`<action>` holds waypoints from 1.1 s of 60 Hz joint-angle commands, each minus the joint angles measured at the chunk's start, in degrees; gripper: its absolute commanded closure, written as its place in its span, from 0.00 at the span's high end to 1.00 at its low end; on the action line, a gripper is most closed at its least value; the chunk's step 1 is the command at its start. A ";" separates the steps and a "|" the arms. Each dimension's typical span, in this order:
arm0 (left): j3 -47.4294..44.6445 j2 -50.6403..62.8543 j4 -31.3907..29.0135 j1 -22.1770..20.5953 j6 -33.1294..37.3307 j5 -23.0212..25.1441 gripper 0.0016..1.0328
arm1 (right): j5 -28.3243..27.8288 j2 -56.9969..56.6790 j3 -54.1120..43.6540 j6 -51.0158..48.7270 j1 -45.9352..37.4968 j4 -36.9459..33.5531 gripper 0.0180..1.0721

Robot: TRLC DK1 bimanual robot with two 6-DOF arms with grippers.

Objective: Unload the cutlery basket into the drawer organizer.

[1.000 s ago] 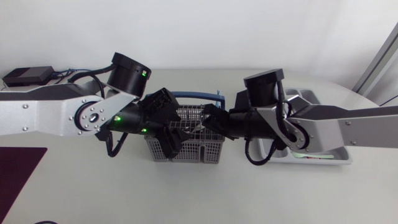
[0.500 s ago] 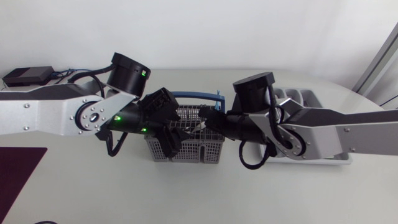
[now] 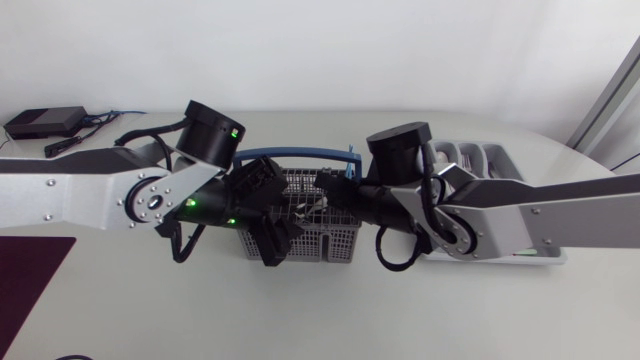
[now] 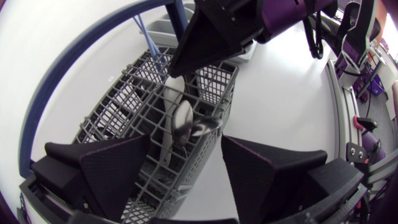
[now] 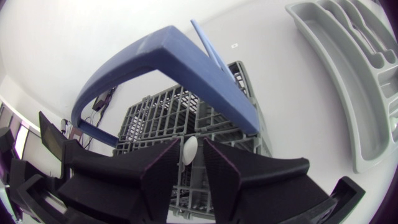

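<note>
The cutlery basket (image 3: 312, 240), a grey open-grid plastic box with several compartments and an arched blue handle (image 3: 300, 156) across its top, stands upright at mid-table, between the two arms. In the left wrist view a spoon (image 4: 184, 118) stands in one of its compartments, bowl up, against the grid wall. The left gripper (image 3: 268, 226) hangs over the basket's left end, fingers wide apart, with the basket's long near wall between them and nothing clamped. The right gripper (image 3: 336, 198) reaches on the near side of the handle into the basket's top from the right. In its wrist view a pale oval utensil end (image 5: 189, 150) sits at its tip; whether it has closed on the piece cannot be told. The drawer organizer (image 3: 497, 158), a light grey moulded tray with long slots, lies well apart to the right, near the table's rounded far-right edge and partly hidden by the right arm. Bare table (image 3: 300, 315) lies between the basket and the near edge. A dark mat (image 3: 30, 275) lies at the near left, and a black box (image 3: 45, 122) sits at the far left.
</note>
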 commanded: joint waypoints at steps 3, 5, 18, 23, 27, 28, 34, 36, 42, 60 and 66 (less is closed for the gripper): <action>-2.23 -1.56 0.64 -0.23 1.22 0.45 0.93 | 1.59 2.50 -1.15 0.25 1.68 0.85 0.32; -2.31 -1.74 0.64 -0.23 1.22 0.45 0.93 | 1.85 2.77 -1.15 0.25 1.86 0.93 0.32; -2.93 -2.53 0.81 -0.23 1.30 0.45 0.93 | 2.38 3.56 -0.71 0.16 2.04 1.28 0.32; -2.84 -2.79 0.81 -0.23 1.22 0.45 0.93 | 2.73 3.56 -0.63 0.16 2.12 1.28 0.32; -2.75 -2.79 0.81 -0.23 1.22 0.45 0.93 | 2.82 3.56 -0.54 0.16 2.30 1.28 0.32; -2.75 -2.79 0.90 -0.14 1.22 0.45 0.93 | 2.91 3.56 -0.54 0.16 2.39 1.28 0.32; -2.84 -2.79 0.99 -0.14 1.22 0.45 0.93 | 3.52 3.65 -0.54 0.33 2.74 1.37 0.32; -2.84 -2.79 1.08 -0.14 1.22 0.45 0.93 | 3.52 3.82 -0.54 0.51 2.74 1.55 0.29; -2.93 -2.79 1.16 0.04 1.22 0.45 0.93 | 3.96 4.09 -0.63 1.13 2.83 1.72 0.20; -2.93 -2.79 1.25 0.21 1.57 0.45 0.93 | 3.87 4.70 -0.71 2.09 2.65 1.99 0.18; -3.02 -2.79 1.34 0.21 1.66 0.45 0.93 | 3.26 5.05 -0.80 2.53 2.56 2.08 0.15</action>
